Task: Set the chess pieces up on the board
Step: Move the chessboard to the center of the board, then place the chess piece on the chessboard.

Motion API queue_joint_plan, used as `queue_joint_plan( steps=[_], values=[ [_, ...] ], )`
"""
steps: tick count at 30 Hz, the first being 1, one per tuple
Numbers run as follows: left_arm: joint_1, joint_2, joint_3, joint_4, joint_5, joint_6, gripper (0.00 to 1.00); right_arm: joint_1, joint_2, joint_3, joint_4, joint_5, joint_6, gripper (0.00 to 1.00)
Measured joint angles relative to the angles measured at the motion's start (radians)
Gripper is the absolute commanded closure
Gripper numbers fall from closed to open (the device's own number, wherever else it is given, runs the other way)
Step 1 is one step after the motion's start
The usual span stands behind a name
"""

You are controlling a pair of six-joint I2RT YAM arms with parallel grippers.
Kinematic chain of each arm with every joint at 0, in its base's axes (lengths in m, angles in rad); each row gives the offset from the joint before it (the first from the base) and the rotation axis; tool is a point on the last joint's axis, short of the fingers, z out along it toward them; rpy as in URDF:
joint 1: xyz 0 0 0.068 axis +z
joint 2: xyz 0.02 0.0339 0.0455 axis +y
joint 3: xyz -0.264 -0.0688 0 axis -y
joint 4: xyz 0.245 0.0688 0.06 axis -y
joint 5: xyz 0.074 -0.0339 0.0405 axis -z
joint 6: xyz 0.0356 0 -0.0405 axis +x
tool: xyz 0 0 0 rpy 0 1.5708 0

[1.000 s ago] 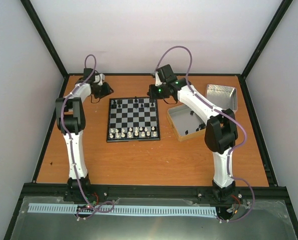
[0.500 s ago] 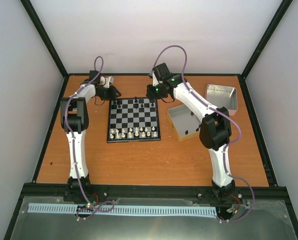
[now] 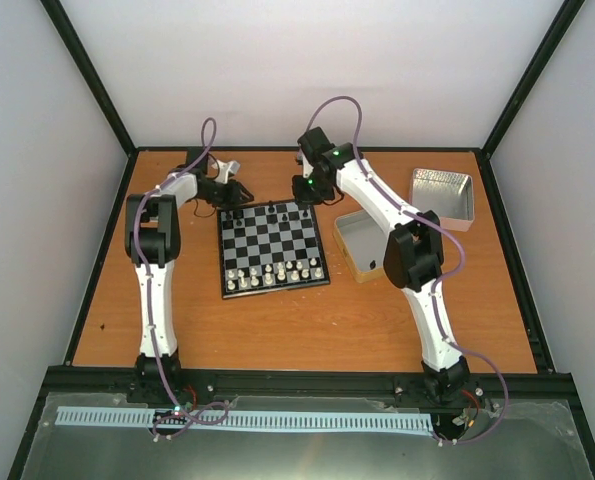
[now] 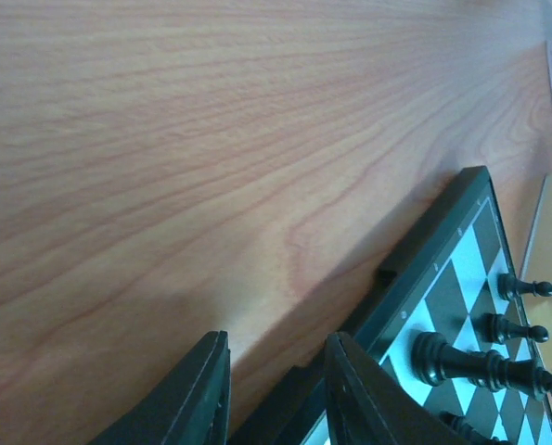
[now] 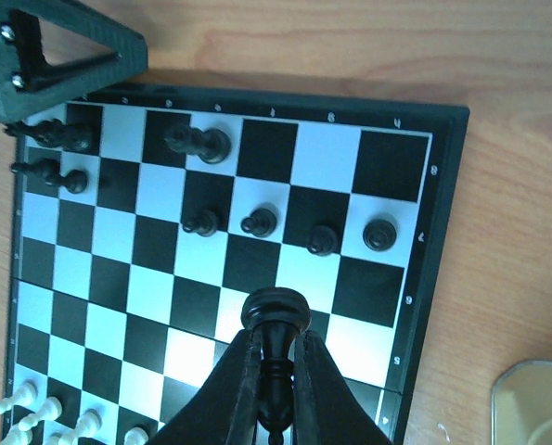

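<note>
Left gripper (image 4: 277, 345): my jaws parted, empty, low at the board's (image 4: 454, 271) far-left corner. Right gripper (image 5: 274, 366): clenched on 1 black piece (image 5: 274, 315), above the board's right half. Step: placing. Next: lower to an empty far-side square, upright, release.

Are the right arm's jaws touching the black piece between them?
Touching. The right wrist view shows both jaws pressed against the black piece, no gap.

Stretches left arm (image 3: 149, 262) and right arm (image 3: 377, 205) toward the far edge of the table (image 3: 277, 330). Holds left tool (image 4: 277, 352) low, fingers parted. Pinches a black chess piece (image 5: 274, 311) in right tool (image 5: 276, 357), pointed down.
</note>
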Motion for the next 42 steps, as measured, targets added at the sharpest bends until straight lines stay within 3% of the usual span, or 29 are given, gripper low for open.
queue_joint_plan(
  steps=[22, 42],
  values=[
    [-0.127, 0.0, -0.035, -0.04, 0.102, 0.087, 0.7, 0.0, 0.037, 0.016, -0.072, 0.011, 0.003, 0.97],
    [-0.152, -0.005, -0.073, -0.062, 0.173, 0.106, 0.72, 0.035, 0.171, 0.102, -0.14, -0.015, -0.031, 0.95]
  ],
)
